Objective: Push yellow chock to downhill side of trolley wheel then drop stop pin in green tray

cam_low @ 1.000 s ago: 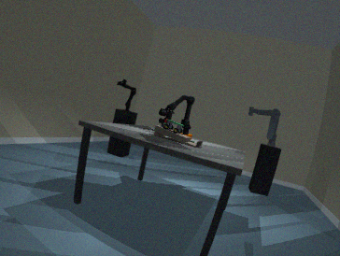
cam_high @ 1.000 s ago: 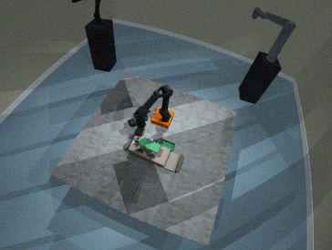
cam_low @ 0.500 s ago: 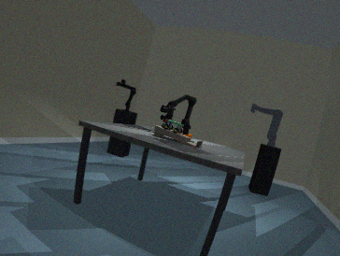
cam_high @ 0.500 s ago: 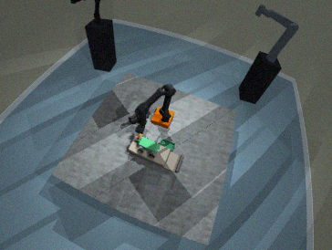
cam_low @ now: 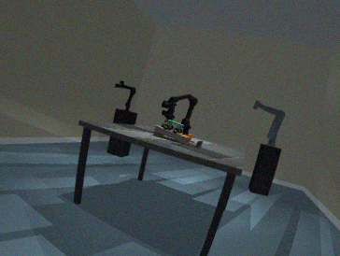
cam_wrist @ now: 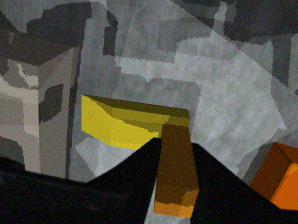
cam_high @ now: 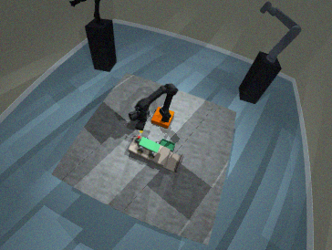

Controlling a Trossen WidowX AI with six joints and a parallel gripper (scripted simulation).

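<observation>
My gripper [cam_high: 140,129] [cam_wrist: 173,148] is shut on the orange handle [cam_wrist: 176,167] of the yellow chock [cam_high: 141,131] [cam_wrist: 107,124]. The chock is beside the uphill end of the ramp [cam_high: 171,162] [cam_low: 175,136] [cam_wrist: 56,132], on the robot's side, not against a wheel. Its black rubber base cannot be made out. The trolley [cam_high: 150,145] [cam_low: 176,122], with a green top, stands on the ramp. The red head of the stop pin [cam_high: 139,137] shows at its uphill end. The green tray [cam_high: 168,144] is beside the ramp, partly hidden by the trolley and ramp in the top view.
The arm's orange base [cam_high: 157,120] [cam_wrist: 287,187] is behind the tray, and shows at the lower right in the wrist view. The grey table [cam_high: 111,169] [cam_low: 140,140] carries everything. Two other arms on black pedestals [cam_high: 101,46] [cam_high: 259,78] stand beyond the table.
</observation>
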